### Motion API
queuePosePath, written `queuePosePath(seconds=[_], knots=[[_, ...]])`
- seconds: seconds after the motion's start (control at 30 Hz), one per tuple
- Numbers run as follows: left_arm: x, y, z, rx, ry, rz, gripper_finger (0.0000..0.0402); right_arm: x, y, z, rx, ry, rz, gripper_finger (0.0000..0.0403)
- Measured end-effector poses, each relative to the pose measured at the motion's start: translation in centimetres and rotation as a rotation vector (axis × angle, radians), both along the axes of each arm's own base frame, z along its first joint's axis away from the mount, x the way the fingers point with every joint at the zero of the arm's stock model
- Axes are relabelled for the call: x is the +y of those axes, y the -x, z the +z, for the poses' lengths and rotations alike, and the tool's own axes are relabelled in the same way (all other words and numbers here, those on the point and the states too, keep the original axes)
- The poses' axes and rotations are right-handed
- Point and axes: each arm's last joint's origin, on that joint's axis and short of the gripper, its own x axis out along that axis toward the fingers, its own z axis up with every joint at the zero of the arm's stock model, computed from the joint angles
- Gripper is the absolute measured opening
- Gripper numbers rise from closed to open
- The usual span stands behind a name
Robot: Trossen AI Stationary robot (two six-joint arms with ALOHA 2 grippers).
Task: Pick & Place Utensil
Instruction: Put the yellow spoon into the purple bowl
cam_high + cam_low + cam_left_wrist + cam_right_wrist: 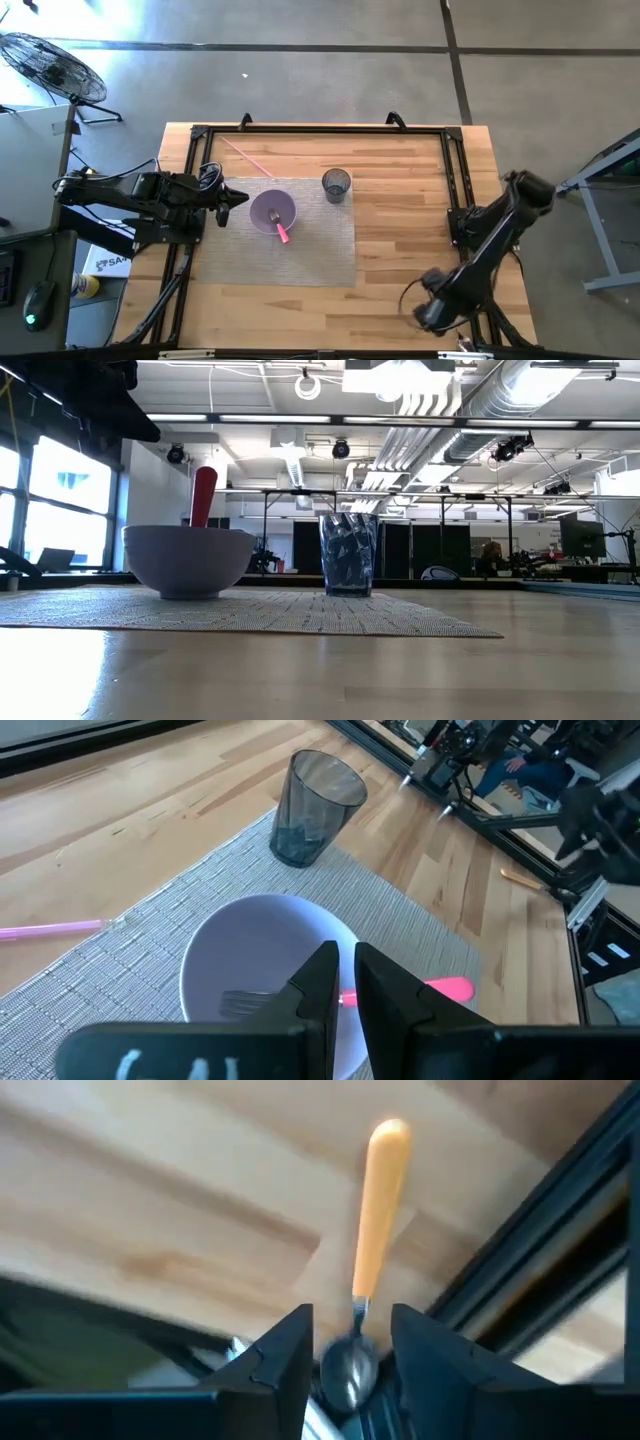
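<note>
A lavender bowl (272, 210) stands on a grey mat, a pink-handled fork (279, 226) lying in it, tines (238, 1004) down inside and handle (447, 988) leaning on the rim. My left gripper (346, 955) hovers shut just left of the bowl (250, 960), touching nothing. A dark cup (337, 185) stands beyond on the mat. At the table's near right corner my right gripper (350, 1330) is open. Its fingers are in the air above an orange-handled spoon (378, 1210) lying on the wood. In the high view the right gripper (428, 310) hides the spoon.
A pink straw (245, 158) lies on the wood near the table's far left, left of the cup (312, 805). The black frame rail (452, 180) runs along the table's right side, close to the right arm. Bare wood lies between the mat (320, 250) and that rail.
</note>
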Motion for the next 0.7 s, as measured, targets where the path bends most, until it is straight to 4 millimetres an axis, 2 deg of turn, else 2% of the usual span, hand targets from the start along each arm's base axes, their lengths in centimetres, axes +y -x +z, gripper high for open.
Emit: queuePosePath(seconds=[0.1,0.27,0.4,0.7], knots=[[0.0,0.0,0.0,0.000,0.000,0.000,0.0034,-0.6,1.0,-0.7,-0.030,-0.028,-0.071,0.0138],[0.0,0.0,0.0,0.002,0.000,0.000,0.0034,-1.1,1.7,-3.7,0.014,-0.115,-0.079,0.0172],[0.0,0.0,0.0,0.002,0.000,0.000,0.0034,-1.5,2.1,-5.3,0.013,-0.161,-0.086,0.0196],[0.0,0.0,0.0,0.002,0.000,0.000,0.0034,-1.9,2.4,-6.7,0.019,-0.206,-0.086,0.0186]])
